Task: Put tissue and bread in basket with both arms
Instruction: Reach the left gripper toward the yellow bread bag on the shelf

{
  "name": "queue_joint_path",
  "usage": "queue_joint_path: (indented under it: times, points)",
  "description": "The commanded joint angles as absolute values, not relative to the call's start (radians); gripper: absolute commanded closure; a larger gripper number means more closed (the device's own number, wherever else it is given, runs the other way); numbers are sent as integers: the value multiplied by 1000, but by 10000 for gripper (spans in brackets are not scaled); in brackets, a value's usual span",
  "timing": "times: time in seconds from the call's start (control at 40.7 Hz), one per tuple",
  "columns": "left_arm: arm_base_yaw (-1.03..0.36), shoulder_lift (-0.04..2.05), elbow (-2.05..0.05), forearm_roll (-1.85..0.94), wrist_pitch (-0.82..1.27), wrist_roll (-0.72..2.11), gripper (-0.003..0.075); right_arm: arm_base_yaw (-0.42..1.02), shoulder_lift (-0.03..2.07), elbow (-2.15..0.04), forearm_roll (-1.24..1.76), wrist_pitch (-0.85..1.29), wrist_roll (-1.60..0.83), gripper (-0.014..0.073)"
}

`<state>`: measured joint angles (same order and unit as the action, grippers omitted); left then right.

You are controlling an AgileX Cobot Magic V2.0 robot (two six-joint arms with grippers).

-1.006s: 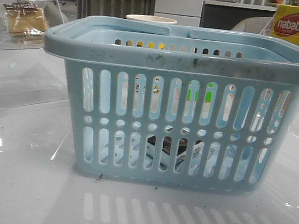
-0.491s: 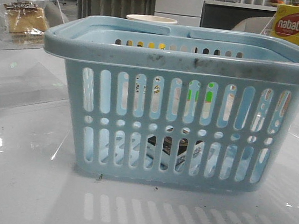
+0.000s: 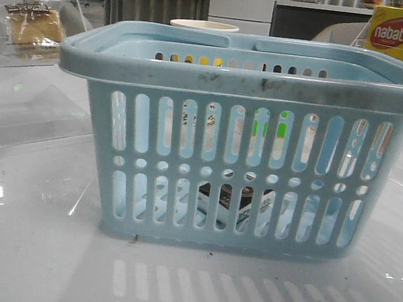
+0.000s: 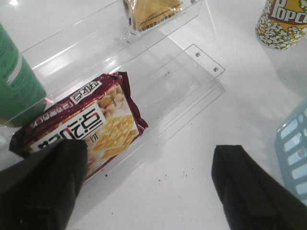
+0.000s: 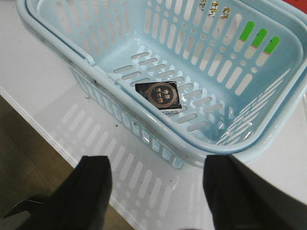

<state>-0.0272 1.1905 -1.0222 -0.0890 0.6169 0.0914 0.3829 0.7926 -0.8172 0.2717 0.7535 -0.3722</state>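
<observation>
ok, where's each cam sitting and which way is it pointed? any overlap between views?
Front: low at table level, facing forward at the basket side wall; no arm in view.
Left wrist: above the table, looking down at the maroon packet and bread; open left gripper shows.
Right wrist: above, looking down into the basket at the tissue; open right gripper shows.
Shared: basket in all three; bread in front and left wrist.

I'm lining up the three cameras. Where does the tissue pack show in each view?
Front view: tissue seen through the basket slots, low centre.
Left wrist view: not in it; only a basket corner shows.
Right wrist view: tissue lies flat on the basket floor.
Shared landmark: the basket.
</observation>
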Motion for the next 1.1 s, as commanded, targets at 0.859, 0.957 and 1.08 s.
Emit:
queue_joint_path:
  times: [0.859,0.957,1.08]
  points:
    - [-32,1926,-1618,-101,243,88,141,380,788,-842,277,682,-369,72]
    - [-32,1957,-1645,-106,210,88,141,380,788,-842,277,682,-369,72]
    - [-32,1973,-1664,-124,191,88,141,380,788,-842,277,682,-369,72]
